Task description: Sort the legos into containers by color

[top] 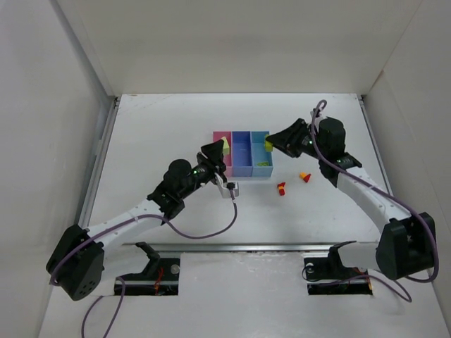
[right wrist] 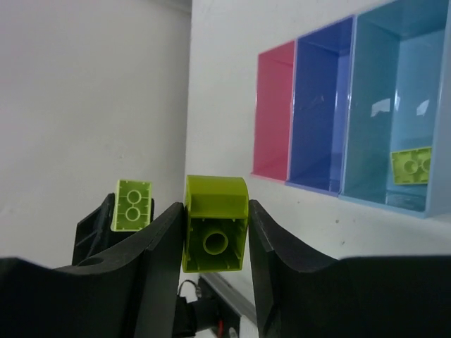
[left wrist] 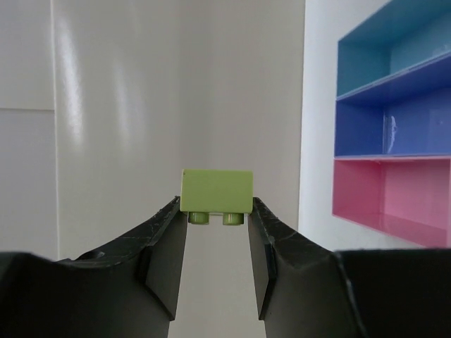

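White table [top: 176,120] boxed in by plain white walls [top: 232,42], and you've got the three joined bins sitting mid-table in a row: pink bin [top: 222,151] on the left, medium blue bin [top: 242,156] in the middle, light blue bin [top: 261,155] on the right. Your left gripper [left wrist: 215,211] is clamped on the left-hand green brick [left wrist: 216,190], one finger on each side and the studs side-on to the wrist camera. From the top camera that brick sits over the pink bin's compartment. Your right gripper [right wrist: 215,211] is clenched on the right-hand green brick [right wrist: 215,239], hollow underside facing its camera. From above it sits at the light blue bin's outer right edge, can't say if it's over the bin or beside it. Both arms reach in from opposite ends of the row, so the two held bricks are at its two ends. A binned green brick [right wrist: 412,166] lies flat, studs up, on the light blue bin's floor near a side wall. The pink and medium blue compartments show only their own floors. On the bare table on the near side of the light blue bin lie a red brick [top: 281,188] and an orange brick [top: 304,177], near each other but apart, touching neither the bins nor either gripper
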Available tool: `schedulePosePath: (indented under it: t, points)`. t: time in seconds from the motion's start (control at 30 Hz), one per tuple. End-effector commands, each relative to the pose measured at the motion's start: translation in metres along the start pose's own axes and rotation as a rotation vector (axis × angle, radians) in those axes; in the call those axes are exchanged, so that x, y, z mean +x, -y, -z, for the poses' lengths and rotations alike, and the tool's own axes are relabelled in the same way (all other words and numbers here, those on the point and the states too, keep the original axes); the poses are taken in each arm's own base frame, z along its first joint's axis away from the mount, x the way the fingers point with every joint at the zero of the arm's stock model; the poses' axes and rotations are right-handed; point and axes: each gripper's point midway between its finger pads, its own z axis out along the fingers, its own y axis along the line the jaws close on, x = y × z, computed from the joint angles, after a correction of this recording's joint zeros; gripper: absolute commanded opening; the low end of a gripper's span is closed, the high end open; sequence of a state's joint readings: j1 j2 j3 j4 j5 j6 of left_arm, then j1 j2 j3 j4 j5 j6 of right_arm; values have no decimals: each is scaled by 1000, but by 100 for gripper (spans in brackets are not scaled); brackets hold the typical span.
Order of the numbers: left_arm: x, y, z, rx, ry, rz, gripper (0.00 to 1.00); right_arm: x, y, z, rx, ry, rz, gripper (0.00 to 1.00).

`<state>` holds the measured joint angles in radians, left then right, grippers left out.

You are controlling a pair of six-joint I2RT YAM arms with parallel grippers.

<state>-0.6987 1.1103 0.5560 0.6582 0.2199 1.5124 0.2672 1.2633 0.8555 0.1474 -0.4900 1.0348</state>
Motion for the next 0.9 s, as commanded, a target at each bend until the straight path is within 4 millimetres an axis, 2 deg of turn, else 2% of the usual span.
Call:
schedulePosePath:
  t: [0.0, 0.03, 0.07, 0.1, 0.13, 0.17, 0.2, 0.23, 0.27, 0.3, 0.43, 0.57, 0.6, 0.63, 0.7, 0.87]
  points:
    - [5, -1, 7, -3, -35, 14, 0, -16, -3, -3, 114, 33, 165, 0]
    - [10, 5, 8, 13, -62, 56, 0, -41, -17, -10, 271, 124, 345, 0]
    - [9, 1, 7, 4, -61, 55, 0, -41, -17, -10, 273, 125, 347, 0]
    - [12, 3, 8, 11, -76, 70, 0, -35, 9, -17, 392, 61, 434, 0]
    - [12, 4, 8, 10, -76, 84, 0, -37, 13, -22, 460, 69, 494, 0]
    - [14, 7, 7, 17, -88, 96, 0, -46, -2, -29, 460, 80, 542, 0]
    - [14, 5, 7, 15, -88, 108, 0, -40, 17, -44, 512, 20, 602, 0]
    - [15, 5, 7, 13, -97, 108, 0, -37, 24, -49, 540, -13, 623, 0]
    - [15, 5, 7, 13, -97, 108, 0, -37, 18, -57, 531, -22, 641, 0]
    - [15, 0, 7, 4, -96, 116, 0, -34, 36, -66, 575, -51, 650, 0]
    - [18, -3, 9, -9, -117, 115, 0, -37, 58, -83, 636, -63, 660, 0]
    - [21, -3, 10, -13, -135, 125, 0, -32, 64, -96, 655, -87, 694, 0]
    - [21, -3, 10, -13, -135, 125, 0, -32, 71, -95, 677, -92, 695, 0]
    - [21, -3, 10, -13, -135, 125, 0, -35, 67, -96, 679, -77, 698, 0]
    - [21, -3, 10, -14, -135, 134, 0, -30, 80, -98, 702, -108, 704, 0]
    - [21, -3, 10, -14, -135, 134, 0, -29, 89, -101, 722, -117, 704, 0]
